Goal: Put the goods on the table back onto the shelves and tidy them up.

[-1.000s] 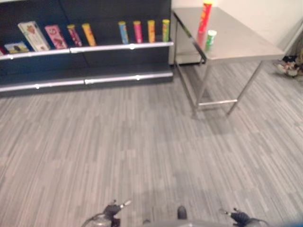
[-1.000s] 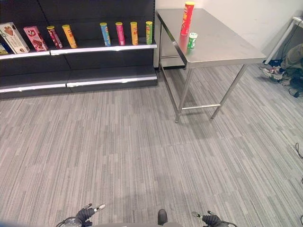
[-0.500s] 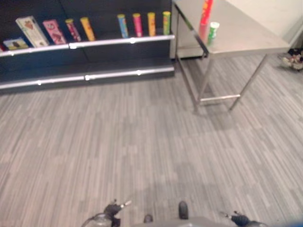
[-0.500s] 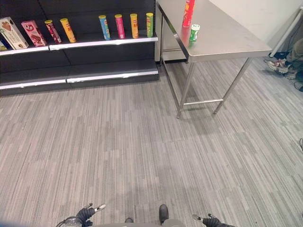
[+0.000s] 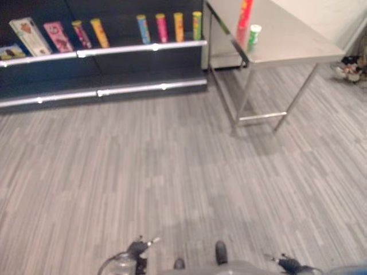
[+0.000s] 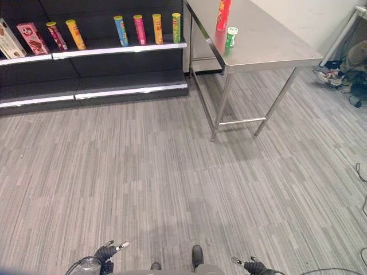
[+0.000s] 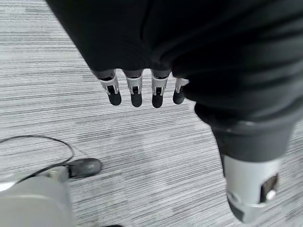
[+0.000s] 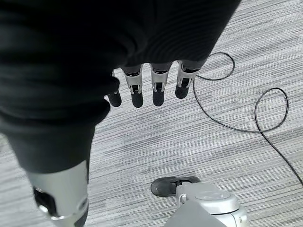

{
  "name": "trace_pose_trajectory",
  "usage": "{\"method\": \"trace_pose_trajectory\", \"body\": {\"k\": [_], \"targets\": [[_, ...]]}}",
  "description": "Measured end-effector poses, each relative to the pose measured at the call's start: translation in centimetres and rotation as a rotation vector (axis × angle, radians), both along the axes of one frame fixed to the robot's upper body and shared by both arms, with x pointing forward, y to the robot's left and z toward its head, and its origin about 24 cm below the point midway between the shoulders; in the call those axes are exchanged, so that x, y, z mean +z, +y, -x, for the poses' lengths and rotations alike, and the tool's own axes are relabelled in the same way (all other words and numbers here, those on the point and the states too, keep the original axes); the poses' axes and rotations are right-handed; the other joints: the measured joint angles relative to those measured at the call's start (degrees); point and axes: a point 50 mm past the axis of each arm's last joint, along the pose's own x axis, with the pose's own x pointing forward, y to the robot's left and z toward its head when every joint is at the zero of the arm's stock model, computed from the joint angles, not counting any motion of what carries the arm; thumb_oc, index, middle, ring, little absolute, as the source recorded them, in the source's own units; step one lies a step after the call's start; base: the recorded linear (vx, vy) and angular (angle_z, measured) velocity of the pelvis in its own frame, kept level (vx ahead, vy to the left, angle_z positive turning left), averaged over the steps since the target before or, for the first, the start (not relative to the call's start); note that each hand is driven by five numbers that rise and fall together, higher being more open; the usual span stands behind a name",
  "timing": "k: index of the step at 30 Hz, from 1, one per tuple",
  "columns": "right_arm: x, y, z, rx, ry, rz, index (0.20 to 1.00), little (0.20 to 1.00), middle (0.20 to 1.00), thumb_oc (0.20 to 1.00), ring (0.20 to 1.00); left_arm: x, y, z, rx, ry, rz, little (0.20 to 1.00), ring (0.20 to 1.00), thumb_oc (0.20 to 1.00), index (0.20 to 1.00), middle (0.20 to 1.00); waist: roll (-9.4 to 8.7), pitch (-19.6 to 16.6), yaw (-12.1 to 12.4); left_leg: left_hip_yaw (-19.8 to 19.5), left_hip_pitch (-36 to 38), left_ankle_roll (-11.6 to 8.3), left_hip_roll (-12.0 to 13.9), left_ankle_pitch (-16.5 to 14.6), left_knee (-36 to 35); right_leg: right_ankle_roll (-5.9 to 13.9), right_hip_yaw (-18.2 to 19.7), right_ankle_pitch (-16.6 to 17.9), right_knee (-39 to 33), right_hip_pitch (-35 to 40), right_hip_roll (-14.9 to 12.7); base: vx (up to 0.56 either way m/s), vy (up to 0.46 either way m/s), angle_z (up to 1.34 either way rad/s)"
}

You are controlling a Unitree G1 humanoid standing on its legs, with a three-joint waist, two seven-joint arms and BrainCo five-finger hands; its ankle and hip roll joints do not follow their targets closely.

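My hands, left [image 7: 142, 90] and right [image 8: 151, 87], hang relaxed and empty; both upright cans, red [image 6: 223, 14] and green [image 6: 230, 38], stand far off at upper right, on the steel table [image 6: 275, 48].

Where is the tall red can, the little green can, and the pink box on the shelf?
tall red can [image 6: 223, 14], right eye view, on its side wall.
little green can [image 6: 230, 39], right eye view, mid body.
pink box [image 6: 31, 38], right eye view, front face.

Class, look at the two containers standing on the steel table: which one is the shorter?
The green can with the white lid is the shorter; the red tube behind it stands much taller on the steel table.
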Motion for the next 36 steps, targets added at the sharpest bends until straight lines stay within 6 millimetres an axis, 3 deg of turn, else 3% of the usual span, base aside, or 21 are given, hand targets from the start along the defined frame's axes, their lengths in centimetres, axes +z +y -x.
{"method": "trace_pose_trajectory", "body": {"k": [2,3,7,11,12,13,15,17,18,19,21,23,24,26,27,28,29,30,31,33,36], "targets": [[0.0,0.0,0.0,-0.001,0.002,-0.002,1.0,1.0,1.0,1.0,1.0,-0.1,0.0,0.2,0.003,0.016,0.0,1.0,1.0,1.0,1.0,1.0,0.21,0.6,-0.3,0.2,0.5,0.19,0.1,-0.1,0.0,0.22,0.2,0.2,3.6,-1.5,0.2,0.12,0.192,-0.26],[-0.1,0.0,0.3,-0.004,0.012,-0.001,1.0,1.0,1.0,1.0,1.0,-0.1,-0.1,0.0,0.002,0.016,0.003,1.0,1.0,1.0,1.0,1.0,1.74,1.8,-1.0,-0.5,1.3,1.05,0.9,0.4,0.0,0.5,0.0,0.1,9.9,-4.2,0.7,0.17,0.133,0.16],[-0.5,0.0,2.2,-0.021,0.063,-0.006,1.0,1.0,1.0,1.0,1.0,-0.2,0.2,0.9,0.015,0.026,-0.002,1.0,1.0,1.0,1.0,1.0,1.89,1.9,-1.4,-1.2,1.7,2.52,1.6,1.0,0.0,-0.69,0.0,-3.5,15.1,-6.4,0.1,0.2,0.007,0.23],[-0.5,0.1,2.0,-0.018,0.052,-0.007,1.0,1.0,1.0,1.0,1.0,-0.2,0.3,1.0,0.031,0.028,-0.001,1.0,1.0,1.0,1.0,1.0,2.41,2.0,-2.2,-3.8,0.1,3.2,2.7,0.6,0.4,-0.28,-0.2,-4.0,2.6,-6.8,0.3,0.25,-0.049,0.15],[-0.4,0.2,1.6,-0.012,0.034,-0.007,1.0,1.0,1.0,1.0,1.0,-0.2,0.4,0.9,0.053,0.023,0.002,1.0,1.0,1.0,1.0,1.0,2.08,2.4,-2.9,-4.2,0.0,2.72,3.7,-0.4,1.2,0.56,-0.5,-2.4,-4.8,-6.9,0.3,0.33,-0.075,0.17],[-0.2,0.2,1.1,-0.004,0.013,-0.008,1.0,1.0,1.0,1.0,1.0,-0.1,0.6,0.9,0.081,0.015,0.004,1.0,1.0,1.0,1.0,1.0,2.23,3.0,-3.4,-4.6,0.3,2.83,4.4,-2.1,2.1,1.19,-1.5,-0.3,-6.7,-9.8,-0.2,0.57,-0.152,0.18],[-0.2,0.4,1.2,-0.001,0.003,-0.011,1.0,1.0,1.0,1.0,1.0,-0.1,0.8,1.2,0.141,0.01,0.018,1.0,1.0,1.0,1.0,1.0,1.53,3.9,-4.0,-5.4,2.7,1.05,5.7,-4.0,2.9,2.74,-3.6,-0.1,-6.2,-10.8,-0.7,0.37,-0.116,0.29],[-0.7,0.7,3.2,-0.013,0.059,-0.029,1.0,1.0,1.0,1.0,1.0,-0.3,1.1,2.5,0.16,0.024,0.015,1.0,1.0,1.0,1.0,1.0,-0.1,2.6,-4.3,-6.3,7.7,-1.87,6.9,-7.3,1.3,3.66,-6.8,-7.8,-2.7,-10.4,-1.4,0.27,-0.1,0.46],[-0.9,0.8,4.3,-0.021,0.08,-0.033,1.0,1.0,1.0,1.0,1.0,-0.4,1.0,3.0,0.179,0.034,0.022,1.0,1.0,1.0,1.0,1.0,-0.96,1.6,-4.4,-7.1,9.4,-4.75,7.8,-8.4,0.5,4.89,-7.3,-6.0,-0.3,-10.9,-1.1,0.42,-0.198,0.46],[-0.8,0.5,3.9,-0.015,0.074,-0.025,1.0,1.0,1.0,1.0,1.0,-0.6,0.3,2.8,0.175,0.032,0.044,1.0,1.0,1.0,1.0,1.0,0.85,1.4,-4.3,-8.0,8.5,-6.93,9.8,-10.4,3.6,5.13,-9.3,-5.9,1.4,-11.6,0.7,0.41,-0.228,0.31],[-0.5,0.3,2.7,0.026,0.045,-0.016,1.0,1.0,1.0,1.0,1.0,-0.7,-0.5,2.4,0.171,0.026,0.07,1.0,1.0,1.0,1.0,1.0,2.33,1.1,-4.7,-8.0,4.7,-7.15,10.0,-11.4,11.6,5.0,-9.5,-5.8,-0.3,-10.2,3.1,0.54,-0.314,0.38],[-0.4,-0.2,2.6,0.045,0.054,-0.001,1.0,1.0,1.0,1.0,1.0,-0.6,-1.0,1.6,0.163,0.004,0.083,1.0,1.0,1.0,1.0,1.0,2.56,0.3,-6.6,-8.2,4.3,-7.6,11.1,-10.8,15.9,1.51,-10.8,-3.4,-1.4,-7.1,4.3,0.53,-0.328,0.84],[-0.3,-0.4,2.6,0.046,0.054,0.004,1.0,1.0,1.0,1.0,1.0,-0.5,-1.1,1.2,0.157,-0.005,0.086,1.0,1.0,1.0,1.0,1.0,2.41,0.1,-6.7,-8.2,3.7,-7.64,10.9,-10.3,17.8,1.2,-11.1,-3.2,-1.4,-6.7,4.4,0.44,-0.309,0.57],[0.1,-0.9,1.6,0.055,0.025,0.021,1.0,1.0,1.0,1.0,1.0,-0.4,-1.3,0.4,0.134,-0.024,0.089,1.0,1.0,1.0,1.0,1.0,1.4,-0.3,-6.1,-7.7,-1.8,-8.05,9.7,-10.0,30.1,0.94,-10.8,-3.4,-2.7,-5.4,4.1,0.27,-0.235,0.03],[0.6,-1.5,0.4,0.069,-0.01,0.042,1.0,1.0,1.0,1.0,1.0,-0.4,-1.8,0.3,0.132,-0.03,0.099,1.0,1.0,1.0,1.0,1.0,2.46,-1.2,-4.8,-7.2,-4.7,-7.56,10.6,-6.1,34.3,1.3,-12.9,-4.9,-0.6,-5.7,4.8,0.31,-0.311,-0.29],[0.9,-1.7,-0.6,0.062,-0.039,0.044,1.0,1.0,1.0,1.0,1.0,-0.3,-1.7,0.3,0.132,-0.034,0.097,1.0,1.0,1.0,1.0,1.0,2.33,-0.9,-4.7,-8.3,-5.8,-8.22,10.3,-5.6,38.2,-3.2,-12.4,-6.3,7.7,-8.4,4.8,0.4,-0.385,-0.15],[0.9,-1.6,-0.6,0.057,-0.041,0.042,1.0,1.0,1.0,1.0,1.0,-0.2,-1.3,0.1,0.132,-0.039,0.09,1.0,1.0,1.0,1.0,1.0,1.1,-0.8,-5.1,-8.0,-6.6,-9.87,9.2,-4.4,41.7,-4.55,-12.3,-6.5,9.4,-8.2,3.8,0.19,-0.161,0.17],[0.8,-1.7,-0.3,0.051,-0.029,0.052,1.0,1.0,1.0,1.0,1.0,-0.3,-1.4,0.1,0.133,-0.035,0.091,1.0,1.0,1.0,1.0,1.0,0.4,-0.4,-4.7,-7.4,-7.6,-8.88,9.4,-0.8,46.0,-7.56,-12.4,-6.2,8.4,-5.4,4.0,0.29,-0.183,0.24],[0.8,-1.7,-0.1,0.054,-0.026,0.052,1.0,1.0,1.0,1.0,1.0,-0.2,-1.3,-0.1,0.129,-0.042,0.09,1.0,1.0,1.0,1.0,1.0,-0.96,-0.5,-4.1,-6.0,-8.6,-8.59,9.2,1.2,48.9,-7.43,-12.0,-6.2,5.3,-3.0,3.7,0.31,-0.163,0.13],[0.9,-1.5,-0.9,0.057,-0.047,0.052,1.0,1.0,1.0,1.0,1.0,-0.1,-1.0,-0.3,0.13,-0.05,0.084,1.0,1.0,1.0,1.0,1.0,-2.41,-0.2,-3.5,-3.0,-11.3,-7.8,7.0,0.1,48.5,-6.94,-10.5,-5.8,1.4,-0.3,2.6,0.39,-0.162,-0.02],[0.8,-1.2,-0.8,0.054,-0.044,0.045,1.0,1.0,1.0,1.0,1.0,0.0,-0.9,-0.2,0.13,-0.05,0.082,1.0,1.0,1.0,1.0,1.0,-3.33,0.8,-2.7,0.2,-11.4,-7.57,5.1,-1.7,34.1,-5.98,-9.7,-4.4,-4.7,5.0,2.4,0.29,-0.03,0.16]]}}
